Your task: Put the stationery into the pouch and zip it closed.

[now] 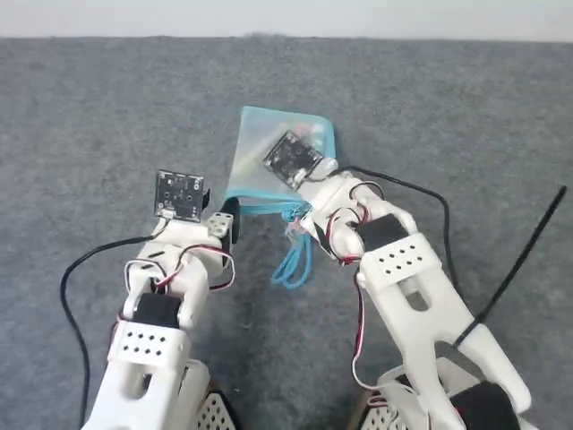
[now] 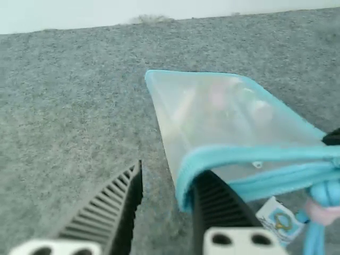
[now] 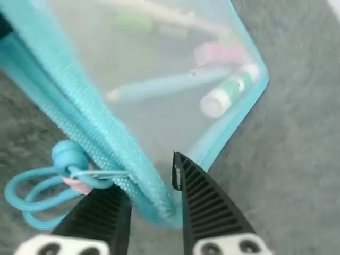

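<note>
Two grippers meet the pouch (image 1: 255,134) on the grey tabletop (image 1: 89,116). The left gripper (image 2: 170,175) stands open, one finger against a zip-edge corner, while the right gripper (image 3: 149,178) pinches the other corner. The translucent, blue-trimmed pouch holds a blue pencil (image 3: 159,87) and a white-and-green tube (image 3: 228,93).

A grey, seemingly carpeted table (image 1: 89,107) carries the blue pouch (image 1: 246,170).
</note>
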Controlling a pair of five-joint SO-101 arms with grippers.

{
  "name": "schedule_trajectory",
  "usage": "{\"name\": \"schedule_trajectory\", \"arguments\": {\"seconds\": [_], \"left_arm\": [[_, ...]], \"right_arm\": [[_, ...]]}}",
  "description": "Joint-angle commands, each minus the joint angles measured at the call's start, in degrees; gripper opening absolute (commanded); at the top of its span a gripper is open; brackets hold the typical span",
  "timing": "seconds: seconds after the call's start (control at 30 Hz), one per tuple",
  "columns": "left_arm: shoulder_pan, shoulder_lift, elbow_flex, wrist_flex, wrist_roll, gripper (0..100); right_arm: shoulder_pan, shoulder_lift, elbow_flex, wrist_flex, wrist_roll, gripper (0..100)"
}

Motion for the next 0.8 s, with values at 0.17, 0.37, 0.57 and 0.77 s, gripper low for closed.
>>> {"name": "schedule_trajectory", "arguments": {"seconds": [0.17, 0.37, 0.57, 0.77], "left_arm": [[0.35, -11.60, -9.19, 17.93, 2.29, 14], [0.53, -22.15, -4.88, 19.60, 0.79, 14], [6.33, -17.67, -1.89, 14.68, 0.62, 14], [8.79, -11.43, -2.15, 11.87, 0.26, 14]], "right_arm": [[1.36, 1.98, -13.36, 12.26, -11.16, 0.6], [-1.71, 12.62, -23.74, 18.07, -15.65, 0.6], [-2.68, 14.73, -24.35, 17.89, -16.00, 0.6], [-2.59, 14.99, -24.26, 18.24, -15.74, 0.6]]}}
